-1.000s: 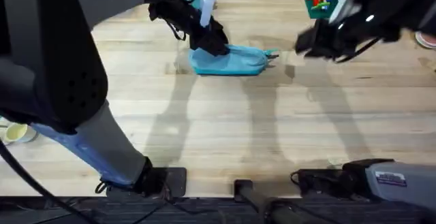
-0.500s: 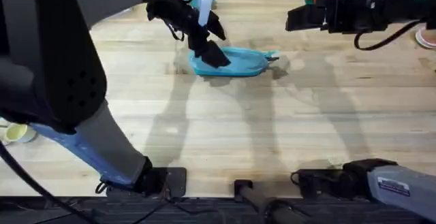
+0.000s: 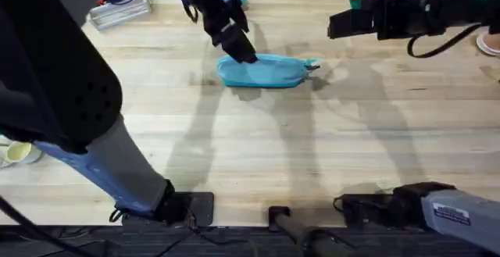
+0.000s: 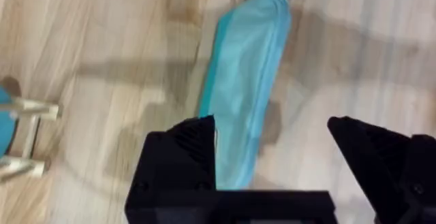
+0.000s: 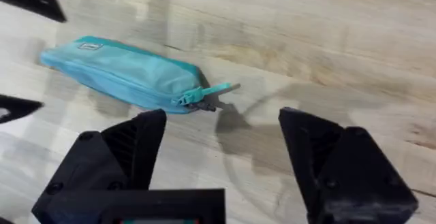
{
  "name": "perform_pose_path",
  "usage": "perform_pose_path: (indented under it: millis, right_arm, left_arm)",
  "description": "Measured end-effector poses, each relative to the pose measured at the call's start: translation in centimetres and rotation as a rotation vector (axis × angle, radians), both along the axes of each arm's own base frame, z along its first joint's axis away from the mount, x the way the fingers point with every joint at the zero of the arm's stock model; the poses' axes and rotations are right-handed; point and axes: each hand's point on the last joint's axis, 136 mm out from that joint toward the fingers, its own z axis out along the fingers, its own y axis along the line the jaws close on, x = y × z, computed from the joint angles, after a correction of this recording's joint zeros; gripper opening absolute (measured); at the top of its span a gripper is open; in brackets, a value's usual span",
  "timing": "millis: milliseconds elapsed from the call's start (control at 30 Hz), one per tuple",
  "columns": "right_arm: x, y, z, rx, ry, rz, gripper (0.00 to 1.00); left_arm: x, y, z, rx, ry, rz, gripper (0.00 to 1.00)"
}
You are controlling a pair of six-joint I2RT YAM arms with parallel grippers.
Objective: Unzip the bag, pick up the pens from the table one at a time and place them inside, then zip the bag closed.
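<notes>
Two robot arms work over a pale wooden table (image 3: pixel 258 155). A teal bag (image 3: pixel 262 71) lies flat toward the far side of it, long axis running left to right, its pull tab (image 3: pixel 311 64) at the right end. The zipper looks fully closed, and no pens lie loose on the wood, so the task seems at or near its finish.

If a last tug on the zipper is wanted, it would go best with one gripper pinning the left end of the bag so the fabric stays taut, while the other pinches the small tab squarely and draws it straight along the zipper line. Lifting the tab upward risks dragging the whole bag instead.

The left gripper (image 3: pixel 234 42) reaches across from a large, dark arm at the left of the overhead view. It hangs well above the bag's left end. In the left wrist view its fingers are spread wide, with the bag running away between them; they grip nothing.

The right gripper (image 3: pixel 337 24) stretches in from the right, held tilted steeply down above the table, beyond and to the right of the tab and apart from it. In the right wrist view its fingers are also spread wide and empty, with the tab and the bag's right end lying ahead of them.
</notes>
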Motion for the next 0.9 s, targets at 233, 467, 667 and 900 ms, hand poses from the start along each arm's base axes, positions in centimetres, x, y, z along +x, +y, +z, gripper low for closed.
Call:
perform_pose_path:
  millis: [233,467,667,900]
  right_arm:
    - [0.0,0.0,0.0,-0.012,-0.006,0.016,0.997]
    - [0.0,0.0,0.0,-0.029,-0.015,0.039,0.997]
    - [-0.1,0.0,0.0,-0.030,-0.013,0.042,0.997]
    - [-0.6,-0.1,1.4,-0.028,-0.053,0.043,0.997]
  left_arm:
    - [-1.7,1.2,4.4,0.096,0.045,0.024,0.995]
    - [-2.4,2.3,8.4,0.154,0.090,0.176,0.995]
    - [-1.8,3.1,9.6,0.189,0.136,0.388,0.996]
    - [-3.1,4.0,12.3,0.171,0.129,0.550,0.996]
